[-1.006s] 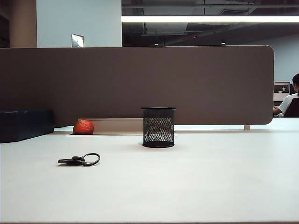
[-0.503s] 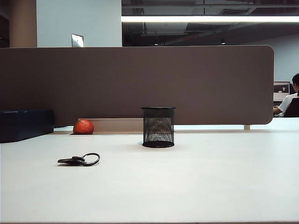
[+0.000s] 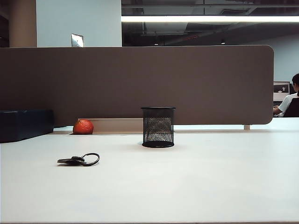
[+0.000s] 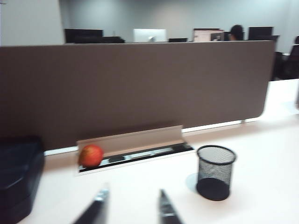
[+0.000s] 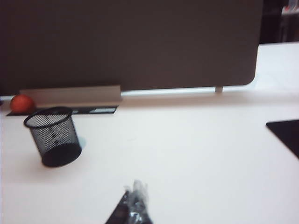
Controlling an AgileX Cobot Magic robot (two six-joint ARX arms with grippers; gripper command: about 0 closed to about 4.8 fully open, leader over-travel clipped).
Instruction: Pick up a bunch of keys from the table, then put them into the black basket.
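Fingers on the left gripper (image 4: 130, 207) stand apart with nothing between them, poking up into the left wrist view and aimed across the desk (image 3: 196, 186) toward the far partition. Over on the right, the right gripper (image 5: 133, 205) has its fingers together, also empty, low at the near edge of its own view. Neither arm shows in the exterior view.

On the left half of the desk the bunch of keys (image 3: 78, 160) lies flat, ring loop turned toward the right, well apart from the black basket (image 3: 158, 127), which stands upright further back near the middle. A red apple (image 3: 83, 126) rests in the cable slot against the partition, and a dark blue box (image 3: 25, 124) sits at the far left.

As I see it, the risk lies in the pickup: the keys are low and thin, so fingers closing a little high may only nudge them along. The basket looks light too; a careless brush at the drop could tip it.
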